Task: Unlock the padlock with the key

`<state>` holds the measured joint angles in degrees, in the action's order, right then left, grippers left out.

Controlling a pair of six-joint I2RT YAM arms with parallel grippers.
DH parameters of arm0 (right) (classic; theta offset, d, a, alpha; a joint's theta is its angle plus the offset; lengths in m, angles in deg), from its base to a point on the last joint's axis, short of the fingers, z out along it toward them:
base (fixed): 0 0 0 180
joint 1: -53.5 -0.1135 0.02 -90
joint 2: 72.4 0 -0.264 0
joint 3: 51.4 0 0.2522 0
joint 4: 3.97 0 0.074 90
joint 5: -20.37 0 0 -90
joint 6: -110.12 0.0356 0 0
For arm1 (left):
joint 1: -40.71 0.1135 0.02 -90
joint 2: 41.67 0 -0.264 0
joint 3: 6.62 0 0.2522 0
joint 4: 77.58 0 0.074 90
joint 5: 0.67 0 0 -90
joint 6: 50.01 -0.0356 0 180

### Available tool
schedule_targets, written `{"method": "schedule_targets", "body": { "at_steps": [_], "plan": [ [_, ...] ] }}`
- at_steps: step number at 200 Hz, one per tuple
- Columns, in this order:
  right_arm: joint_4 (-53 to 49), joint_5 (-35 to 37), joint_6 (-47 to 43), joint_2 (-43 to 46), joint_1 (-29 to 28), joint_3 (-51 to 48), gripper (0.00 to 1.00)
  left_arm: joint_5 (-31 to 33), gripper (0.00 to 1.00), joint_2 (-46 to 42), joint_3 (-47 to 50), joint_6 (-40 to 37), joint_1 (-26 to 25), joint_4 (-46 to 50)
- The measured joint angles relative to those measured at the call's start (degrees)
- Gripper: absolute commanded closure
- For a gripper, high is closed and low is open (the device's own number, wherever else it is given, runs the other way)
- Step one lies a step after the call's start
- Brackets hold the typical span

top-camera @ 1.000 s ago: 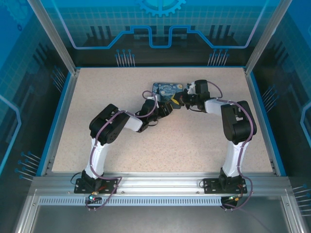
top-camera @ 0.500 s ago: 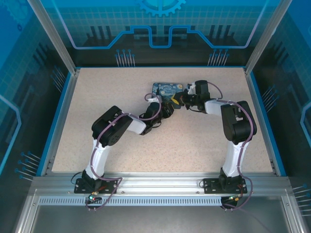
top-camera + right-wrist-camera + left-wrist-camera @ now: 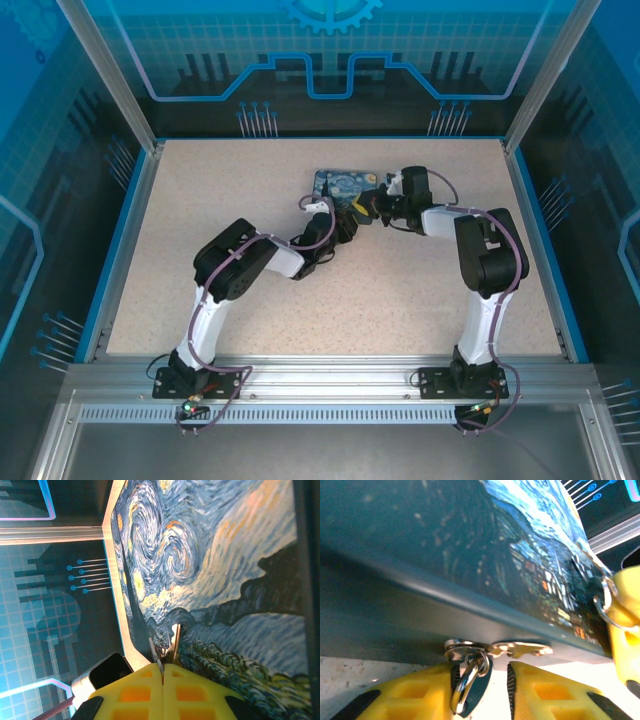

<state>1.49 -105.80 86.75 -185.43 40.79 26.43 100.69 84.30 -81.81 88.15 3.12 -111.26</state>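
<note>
The dark-blue painted box [image 3: 340,183] lies at the table's far middle. My left gripper [image 3: 343,228] is at its near side and low on the table. In the left wrist view a silver clasp is fixed to the box's wall [image 3: 470,545]. Its ring [image 3: 467,677] and a dark tag hang between my yellow fingers [image 3: 545,690], touching the left one, with a gap to the right one. My right gripper [image 3: 162,667] is shut on thin metal strips [image 3: 174,640] at the box's edge. The padlock's brass body is hidden.
A metal loop [image 3: 602,602] shows beside the right gripper's yellow finger [image 3: 626,620] at the box's corner. Blue rails [image 3: 130,240] border the speckled table [image 3: 400,290], with open room in front of the box and to both sides.
The left arm's elbow has swung to the right and its gripper has stayed at the box's near side. The right arm has not moved.
</note>
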Motion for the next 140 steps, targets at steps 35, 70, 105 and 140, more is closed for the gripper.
{"method": "schedule_targets", "body": {
  "at_steps": [35,70,105,140],
  "plan": [
    [-0.09,0.15,-0.04,0.09,0.02,-0.07,1.00,0.44,0.93,0.76,-0.50,0.04,0.00,-0.46],
    [-0.09,0.22,-0.02,0.11,0.11,-0.07,1.00,0.26,1.00,0.76,-0.66,0.15,0.02,-0.44],
    [-0.13,0.11,0.00,0.11,0.11,-0.07,1.00,-2.25,1.00,-0.72,0.66,1.11,0.57,0.42],
    [-1.11,-0.28,-0.04,0.44,0.13,-0.07,1.00,-8.87,1.00,-5.11,3.78,2.97,1.95,3.32]
  ]
}}
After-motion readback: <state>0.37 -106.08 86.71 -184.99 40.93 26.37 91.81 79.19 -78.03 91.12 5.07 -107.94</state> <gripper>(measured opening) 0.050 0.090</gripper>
